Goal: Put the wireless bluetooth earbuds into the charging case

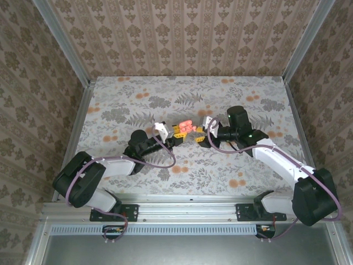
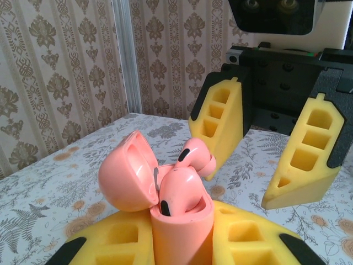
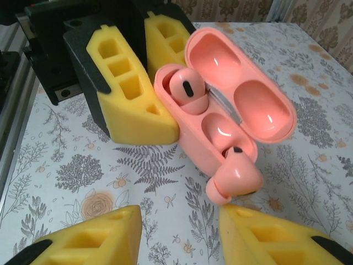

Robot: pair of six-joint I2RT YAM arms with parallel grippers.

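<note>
My left gripper [image 2: 182,234] is shut on the body of an open coral-pink charging case [image 2: 185,232], held upright over the table with its lid [image 2: 124,171] swung back. One pink earbud [image 3: 187,91] sits in its socket. The second pink earbud [image 3: 234,176] leans half out of the other socket, its tip hanging over the case rim. My right gripper [image 3: 182,234] is open just short of that earbud, and one yellow finger [image 3: 276,237] lies right under it. From above, the case [image 1: 185,126] hangs between the left gripper [image 1: 177,132] and the right gripper [image 1: 203,134].
The floral tablecloth [image 1: 165,99] spreads around the meeting point at mid-table. Patterned walls and metal corner posts [image 1: 66,44] close the table in on three sides. The right gripper's yellow fingers [image 2: 220,118] stand spread just beyond the case in the left wrist view.
</note>
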